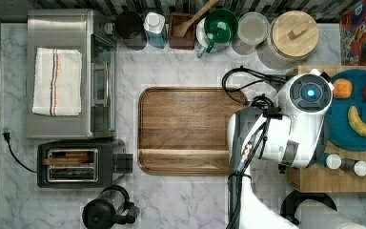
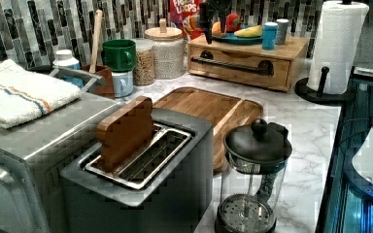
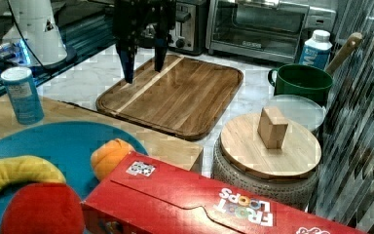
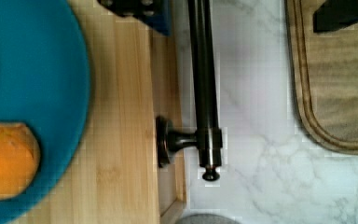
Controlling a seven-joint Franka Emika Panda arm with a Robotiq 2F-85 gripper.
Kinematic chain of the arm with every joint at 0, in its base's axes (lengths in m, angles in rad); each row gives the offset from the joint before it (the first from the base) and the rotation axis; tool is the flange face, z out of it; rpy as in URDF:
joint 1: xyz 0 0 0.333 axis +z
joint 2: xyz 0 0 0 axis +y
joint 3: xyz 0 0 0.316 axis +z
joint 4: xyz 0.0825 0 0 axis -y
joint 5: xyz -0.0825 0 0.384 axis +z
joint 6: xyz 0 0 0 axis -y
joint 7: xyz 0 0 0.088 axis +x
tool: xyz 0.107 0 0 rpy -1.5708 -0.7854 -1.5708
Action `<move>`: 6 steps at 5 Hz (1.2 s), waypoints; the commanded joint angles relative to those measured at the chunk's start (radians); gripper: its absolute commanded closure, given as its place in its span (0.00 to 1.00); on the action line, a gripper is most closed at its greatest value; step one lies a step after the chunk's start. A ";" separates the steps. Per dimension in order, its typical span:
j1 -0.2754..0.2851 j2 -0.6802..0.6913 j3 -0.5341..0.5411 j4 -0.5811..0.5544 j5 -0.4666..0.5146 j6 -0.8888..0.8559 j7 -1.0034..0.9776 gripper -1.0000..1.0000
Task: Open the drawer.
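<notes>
Drawer: wide, shallow, light bamboo-coloured box, front flush with its housing, shut. Long black bar handle across the front, standing off on round end mounts; in the wrist view the bar ends in a small knob past a flared post. Set on the marbled bench, just beside the brown wooden tray, between the grain jar and the paper-towel roll.

On top of the drawer box: blue plate with banana, orange and a red fruit; two small shakers beside the plate.

Claw hanging over the drawer's front and handle, fingers pointing down and spread apart, nothing between them. In the wrist view, fingertips on either side of the handle line, not touching it.
</notes>
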 commanded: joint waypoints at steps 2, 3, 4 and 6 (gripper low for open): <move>-0.030 0.064 -0.002 -0.117 -0.009 0.211 -0.110 0.00; -0.029 0.087 -0.015 -0.151 -0.054 0.269 -0.072 0.00; -0.024 0.095 -0.033 -0.202 -0.062 0.356 -0.030 0.00; -0.011 0.103 -0.057 -0.205 -0.078 0.348 -0.026 0.00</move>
